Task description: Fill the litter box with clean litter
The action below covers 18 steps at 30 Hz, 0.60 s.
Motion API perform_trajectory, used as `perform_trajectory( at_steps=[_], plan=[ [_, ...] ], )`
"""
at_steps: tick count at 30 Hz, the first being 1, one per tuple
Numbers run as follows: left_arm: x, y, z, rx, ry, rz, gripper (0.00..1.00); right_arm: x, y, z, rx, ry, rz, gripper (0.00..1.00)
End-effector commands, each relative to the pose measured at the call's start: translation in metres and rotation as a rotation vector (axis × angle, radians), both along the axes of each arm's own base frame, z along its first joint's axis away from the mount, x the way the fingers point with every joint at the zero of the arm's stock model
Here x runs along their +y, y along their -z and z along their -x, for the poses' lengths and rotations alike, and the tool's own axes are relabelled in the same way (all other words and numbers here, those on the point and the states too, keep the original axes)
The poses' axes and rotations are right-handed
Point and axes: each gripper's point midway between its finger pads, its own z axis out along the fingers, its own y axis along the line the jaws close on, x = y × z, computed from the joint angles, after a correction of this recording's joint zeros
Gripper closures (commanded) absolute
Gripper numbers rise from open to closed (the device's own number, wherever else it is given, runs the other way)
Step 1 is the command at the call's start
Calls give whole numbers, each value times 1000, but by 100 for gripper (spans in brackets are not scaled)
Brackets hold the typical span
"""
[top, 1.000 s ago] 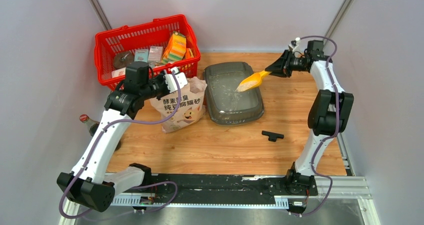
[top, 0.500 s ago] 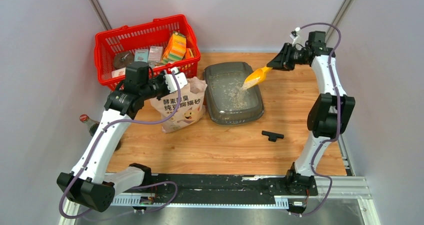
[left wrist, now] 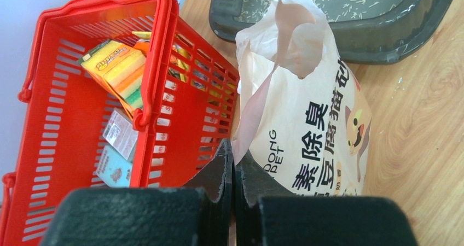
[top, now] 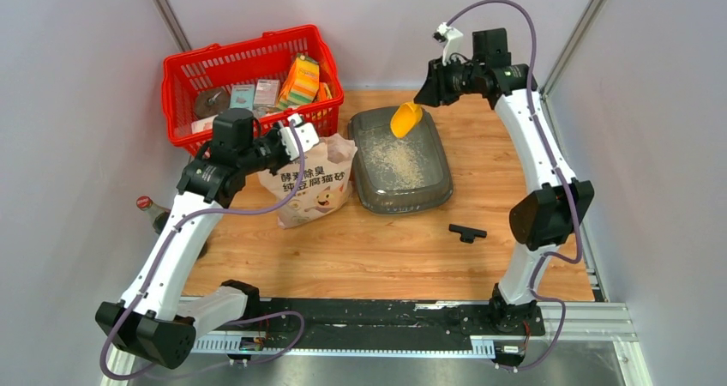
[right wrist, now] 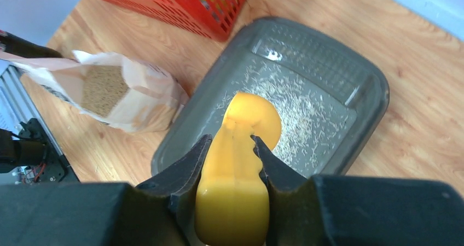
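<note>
**Work surface.** A wood-grain table (top: 403,249) carries all items. A red plastic mesh shopping basket (top: 243,43) of packaged goods stands at the far left and has no part in the job.

**Litter box.** The shallow dark grey translucent plastic litter box (top: 403,202) sits at mid-table, just right of the bag and close to the basket corner. It rests flat.

**Supply.** A beige paper bag printed with a cartoon cat (top: 313,193) stands upright between basket and box, with its mouth open. The right wrist view shows granules inside.

**Arms.** The left gripper (left wrist: 232,147) is clenched on the bag's upper edge, by appearance pinching the paper to hold the mouth open. The right gripper (right wrist: 230,142) is clamped around the handle of a yellow plastic scoop (right wrist: 246,120). The scoop hangs bowl-down above the far end of the box. No granules are visible in it.

**Fill level.** The clean litter (top: 396,159), fine pale beige granules, lies as a thin scatter over the middle of the floor. The grey base shows through and the corners are nearly bare.

**Assessment.** Filling has begun but is at an early stage. Several more scoopfuls from the bag appear necessary.

**Minor item.** A small black T-shaped piece (top: 467,232) lies on the table, well clear.
</note>
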Motion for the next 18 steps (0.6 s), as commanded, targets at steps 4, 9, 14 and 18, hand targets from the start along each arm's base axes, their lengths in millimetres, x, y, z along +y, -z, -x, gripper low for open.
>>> perform_trajectory(
  at_steps=[4, 9, 14, 18],
  plan=[
    [-16, -40, 3, -98, 35, 141, 100, 36, -101, 38, -175, -100, -140, 100],
    [-15, -41, 6, -101, 32, 145, 100, 72, -119, 66, -141, -217, -241, 100],
    [-15, -41, 10, -99, 23, 167, 100, 108, -105, 76, -114, -306, -244, 100],
    [-15, -41, 11, -98, 23, 176, 100, 130, -88, 80, -85, -357, -228, 100]
  ],
)
